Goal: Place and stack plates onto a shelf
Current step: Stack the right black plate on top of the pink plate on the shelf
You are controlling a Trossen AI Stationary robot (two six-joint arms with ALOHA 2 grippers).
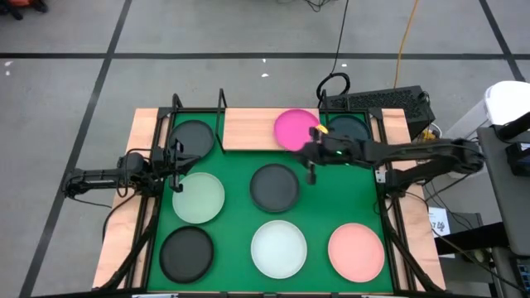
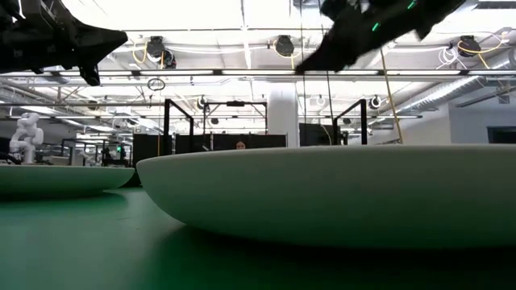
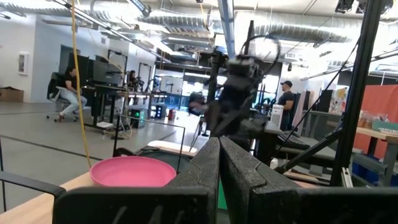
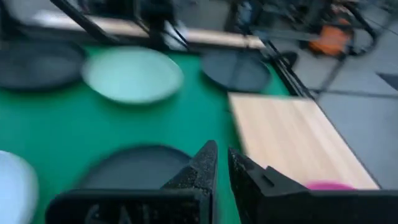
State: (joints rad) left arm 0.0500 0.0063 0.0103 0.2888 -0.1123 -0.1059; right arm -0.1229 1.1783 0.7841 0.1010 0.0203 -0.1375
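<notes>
The shelf (image 1: 248,128) is a light wood board along the mat's far edge. On it lies the magenta plate (image 1: 291,129). On the green mat lie a dark plate (image 1: 275,186) in the middle, the pale green plate (image 1: 199,197), the white plate (image 1: 279,248), the light pink plate (image 1: 356,248) and three more dark plates (image 1: 186,252) (image 1: 192,136). My right gripper (image 1: 312,172) (image 4: 221,158) hangs above the middle dark plate (image 4: 134,165), just near of the magenta plate, with a narrow gap between its fingers. My left gripper (image 1: 176,178) (image 3: 219,146) waits shut by the pale green plate's far-left rim.
Black metal rods (image 1: 219,116) stand at the shelf's left end and along both sides of the mat. Green mat (image 1: 236,165) shows bare between the plates. In the low view the white plate (image 2: 339,193) fills the foreground. People sit and stand in the room beyond.
</notes>
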